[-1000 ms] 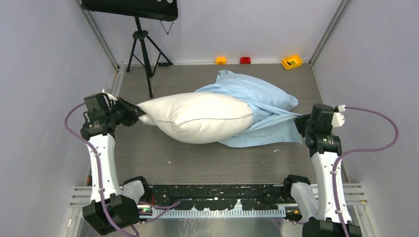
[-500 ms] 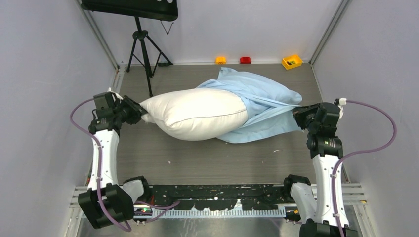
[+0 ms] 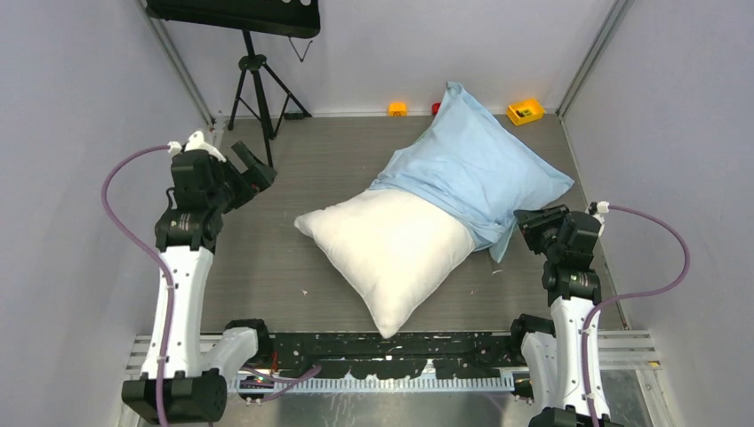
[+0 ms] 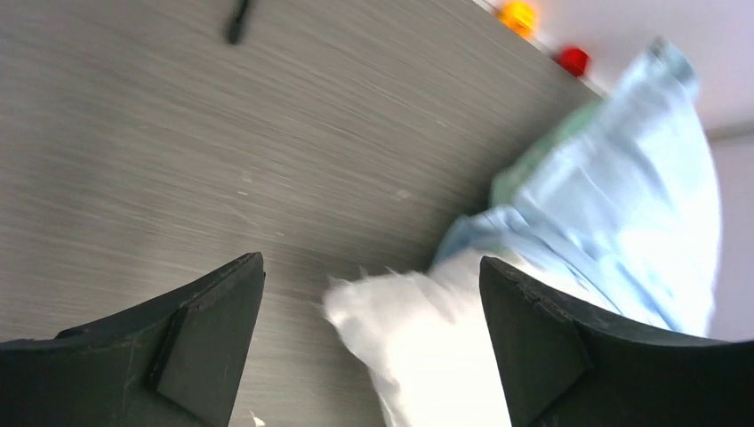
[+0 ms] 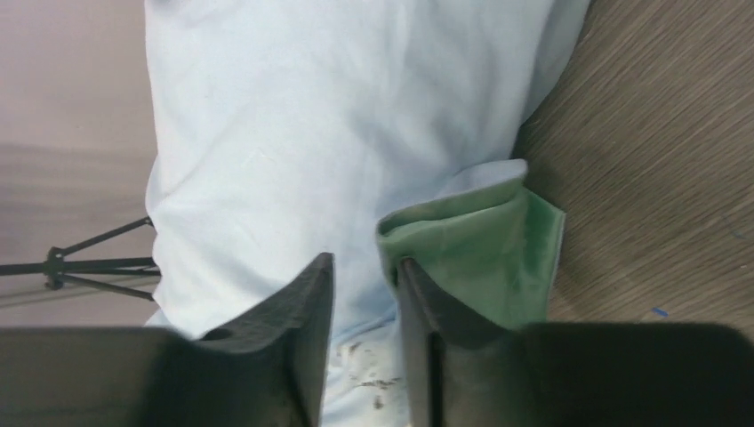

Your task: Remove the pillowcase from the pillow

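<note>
Tripod (image 3: 258,98) far left, yellow box (image 3: 525,111) far right. Plump, smooth white pillow (image 3: 396,253) lies with its far end inside the wrinkled light-blue pillowcase (image 3: 471,165). Left hand (image 4: 369,262) wide open, empty — right hand (image 5: 366,262) nearly closed, grip on cloth indeterminable.

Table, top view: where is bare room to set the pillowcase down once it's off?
Widest bare table lies left, between the left gripper and the pillow, reaching back to the tripod. A narrower strip runs along the near edge left of the pillow's near corner. The right half is crowded: pillowcase, pillow and right gripper close together.
</note>
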Controlling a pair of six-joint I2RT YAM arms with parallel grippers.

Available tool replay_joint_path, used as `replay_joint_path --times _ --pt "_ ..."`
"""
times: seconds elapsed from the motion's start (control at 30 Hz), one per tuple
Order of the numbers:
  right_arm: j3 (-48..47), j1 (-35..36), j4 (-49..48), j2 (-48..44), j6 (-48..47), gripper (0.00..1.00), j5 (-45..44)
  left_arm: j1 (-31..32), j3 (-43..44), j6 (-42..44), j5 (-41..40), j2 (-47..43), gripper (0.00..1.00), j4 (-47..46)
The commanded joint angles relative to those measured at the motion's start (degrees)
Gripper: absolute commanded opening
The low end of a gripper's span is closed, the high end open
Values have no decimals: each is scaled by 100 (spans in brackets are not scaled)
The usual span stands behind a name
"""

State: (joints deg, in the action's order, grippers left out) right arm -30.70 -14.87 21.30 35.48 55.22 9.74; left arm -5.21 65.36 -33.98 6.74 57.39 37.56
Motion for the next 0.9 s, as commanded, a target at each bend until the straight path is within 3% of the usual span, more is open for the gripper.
replay_joint_path --times 0.0,0.13,0.27,0.4,0.6,0.67,0.87 --pt "33 -18 -475 9 -369 46 435 1010 396 219 158 -349 92 532" --pt "-108 -19 -311 156 -543 71 558 1869 430 213 -161 -606 95 1025" --pt "-503 -21 -40 184 -873 85 271 2388 122 -223 -115 -967 96 1060" --pt "-1100 -16 -44 319 -949 86 242 2975 -276 -648 71 -1077 96 838" --pt "-1772 173 -723 1198 -954 88 1147 4050 -516 -1128 -353 -931 96 547" --pt "-2177 542 -410 1663 -1258 89 1184 4501 -381 -1239 -544 -848 96 627" --pt "-2694 2215 99 2272 -2184 90 88 5745 -236 -1932 -1401 -787 96 717"
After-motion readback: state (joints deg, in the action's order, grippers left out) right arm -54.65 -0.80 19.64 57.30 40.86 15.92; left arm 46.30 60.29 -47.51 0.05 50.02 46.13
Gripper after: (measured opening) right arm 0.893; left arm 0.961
